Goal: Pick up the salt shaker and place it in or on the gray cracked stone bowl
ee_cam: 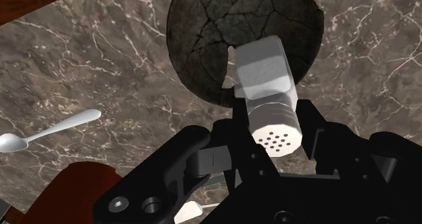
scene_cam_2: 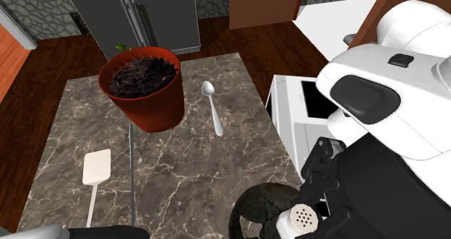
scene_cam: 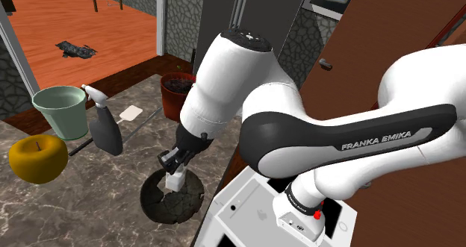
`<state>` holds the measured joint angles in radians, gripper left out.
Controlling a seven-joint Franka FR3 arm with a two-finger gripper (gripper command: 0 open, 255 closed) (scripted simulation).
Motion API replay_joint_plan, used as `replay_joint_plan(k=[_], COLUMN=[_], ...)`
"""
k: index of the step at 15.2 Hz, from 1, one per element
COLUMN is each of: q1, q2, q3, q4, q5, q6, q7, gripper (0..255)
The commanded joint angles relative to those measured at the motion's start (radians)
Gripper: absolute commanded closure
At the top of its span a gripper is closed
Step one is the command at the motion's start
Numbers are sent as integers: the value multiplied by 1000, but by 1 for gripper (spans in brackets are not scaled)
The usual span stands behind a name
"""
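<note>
**Obs:** Marble counter (ee_cam: 101,60), grey-brown and veined. The dark cracked bowl (ee_cam: 203,26) sits on it. Where is the shaker?

**Rec:** The shaker (ee_cam: 265,70) hangs over the bowl, inside the bowl's outline in the wrist view. The shoulder view agrees: pale body directly above the dark disc.

**Obs:** Jaws?

**Rec:** The gripper (ee_cam: 270,121) is clamped on the shaker, one black finger on each side just under the perforated cap. No daylight shows between fingers and body.

**Obs:** Axis?

**Rec:** The long axis is upright, in line with the gripper. Cap faces up toward the hand, base faces down at the bowl. No tilt noted beyond the camera's own.

**Obs:** Gap from base to bowl?

**Rec:** Cannot tell for certain. It looks near in the shoulder view, and contact is not confirmed.

**Obs:** What does the coming move turn on?

**Rec:** Judgement: the bowl lies straight below the base, so the move is a plain descent, then release. The base looks a little off the bowl's centre, so a small nudge toward the middle would lower the chance of tipping on the sloped wall.
</note>
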<state>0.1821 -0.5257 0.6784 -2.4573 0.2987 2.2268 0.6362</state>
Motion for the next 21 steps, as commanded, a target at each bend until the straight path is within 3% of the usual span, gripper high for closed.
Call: replay_joint_plan(k=[1, 8, 16, 17, 21], q1=[-1, -13, -13, -13, -13], q2=[11, 64, 64, 64, 64], q3=[13, 56, 56, 56, 56], q4=[-18, -82, -82, -82, -82], q5=[2, 1, 1, 1, 1], q6=[30, 146, 146, 146, 146], q7=[5, 19, 19, 19, 19], gripper=[255, 255, 255, 0, 0])
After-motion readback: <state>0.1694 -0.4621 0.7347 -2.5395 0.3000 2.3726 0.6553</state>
